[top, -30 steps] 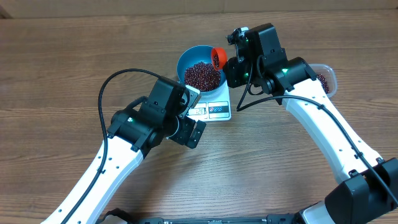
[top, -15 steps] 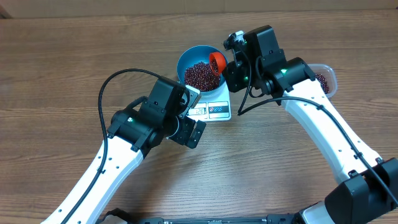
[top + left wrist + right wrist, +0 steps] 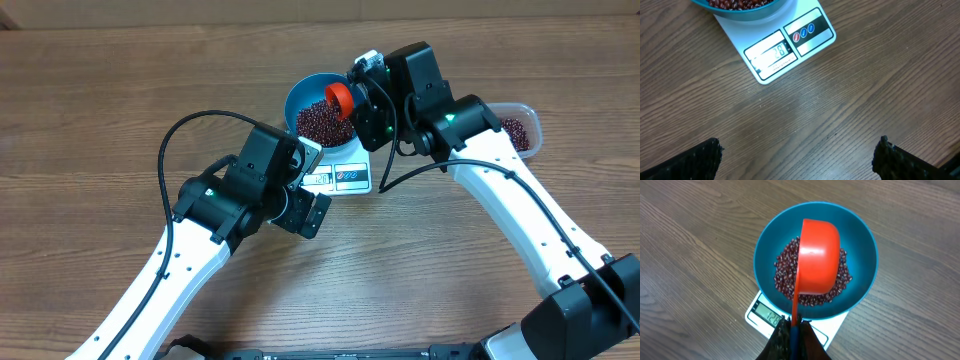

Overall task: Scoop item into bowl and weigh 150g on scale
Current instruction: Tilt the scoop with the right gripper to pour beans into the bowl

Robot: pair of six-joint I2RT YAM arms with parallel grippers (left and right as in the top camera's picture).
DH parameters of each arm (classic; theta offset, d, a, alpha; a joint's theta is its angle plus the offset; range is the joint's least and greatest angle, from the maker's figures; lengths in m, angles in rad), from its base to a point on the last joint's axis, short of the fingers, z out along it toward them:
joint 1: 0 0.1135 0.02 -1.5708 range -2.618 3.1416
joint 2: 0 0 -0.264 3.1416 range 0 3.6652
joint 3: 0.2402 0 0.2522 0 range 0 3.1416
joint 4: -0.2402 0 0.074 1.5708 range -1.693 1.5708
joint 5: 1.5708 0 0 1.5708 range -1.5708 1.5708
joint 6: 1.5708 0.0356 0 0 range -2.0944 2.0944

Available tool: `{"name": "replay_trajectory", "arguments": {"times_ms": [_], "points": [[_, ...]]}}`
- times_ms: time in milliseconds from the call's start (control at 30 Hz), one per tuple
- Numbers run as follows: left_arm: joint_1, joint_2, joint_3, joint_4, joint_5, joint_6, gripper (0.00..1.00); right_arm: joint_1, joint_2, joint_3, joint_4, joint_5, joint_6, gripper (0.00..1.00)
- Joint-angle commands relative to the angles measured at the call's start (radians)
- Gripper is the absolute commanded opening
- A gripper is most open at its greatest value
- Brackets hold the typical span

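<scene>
1. Overhead view, change noted: the orange-red plastic scoop (image 3: 341,97) has shifted from the 3 o'clock rim of the round bright blue bowl (image 3: 305,88) to a spot over its inside, and has rolled mouth-down.
2. Right tool (image 3: 795,330): jaws fully closed on the scoop's thin handle. The right wrist view shows the scoop's rounded back uppermost, above the small dark red-brown beans (image 3: 785,277).
3. Beans: a heap covers the bowl's floor. More lie in the clear plastic tub (image 3: 536,125), at 3 o'clock of the bowl and apart from it.
4. Bowl: stands on the flat white rectangular scale (image 3: 785,45), whose display and buttons run along its 6 o'clock edge as seen from overhead.
5. Left tool (image 3: 797,160): jaws spread wide, holding nothing, above bare wooden worktop (image 3: 850,100) at 7 o'clock of the scale; its place is unchanged.
6. Meaning, as a judgement: a fresh load is being tipped in. The display is lit, but its digits are too blurred to trust, so whether the target weight is met cannot be told. The next move calls for a settled reading before any top-up.
</scene>
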Motion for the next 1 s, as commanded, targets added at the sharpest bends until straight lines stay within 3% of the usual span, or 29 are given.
{"name": "replay_trajectory", "arguments": {"times_ms": [0,800,967], "points": [[-0.005,-0.003,0.002,0.003,0.011,0.000,1.00,0.003,-0.031,0.031,0.018,0.021,0.007,0.04],[-0.005,-0.003,0.002,0.004,0.011,0.000,1.00,0.003,-0.031,0.031,0.029,-0.016,-0.055,0.04],[-0.005,-0.003,0.002,0.003,0.011,0.000,1.00,0.003,-0.031,0.031,0.019,-0.026,-0.129,0.04]]}}
